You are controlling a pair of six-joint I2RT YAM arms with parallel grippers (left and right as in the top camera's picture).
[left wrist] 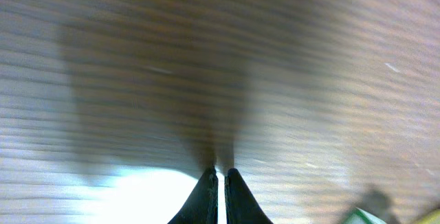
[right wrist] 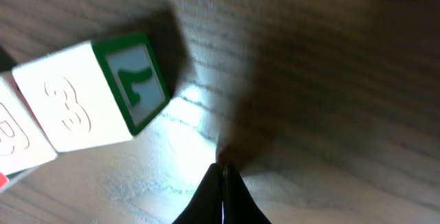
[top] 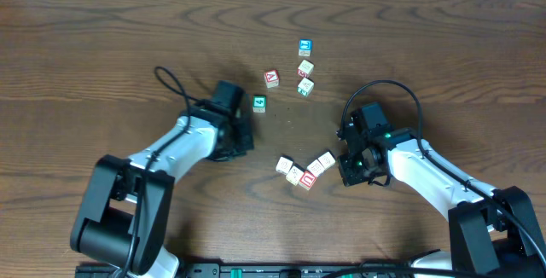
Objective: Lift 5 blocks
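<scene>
The right hand (right wrist: 223,174) has its fingers pressed together on nothing, tips low over the surface (right wrist: 330,59). Just beside it, the blocks (top: 296,174) lie clustered. The left hand (left wrist: 218,177) is also closed and empty, farther from them.

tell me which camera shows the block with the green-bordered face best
Right wrist: the green-edged block sits large at left, its green-bordered character and embossed pale side clear. Overhead shows that block only as a tiny pale cube, markings unreadable. Left wrist doesn't show it.

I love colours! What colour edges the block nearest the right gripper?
Green; the block shows best in the right wrist view.
</scene>
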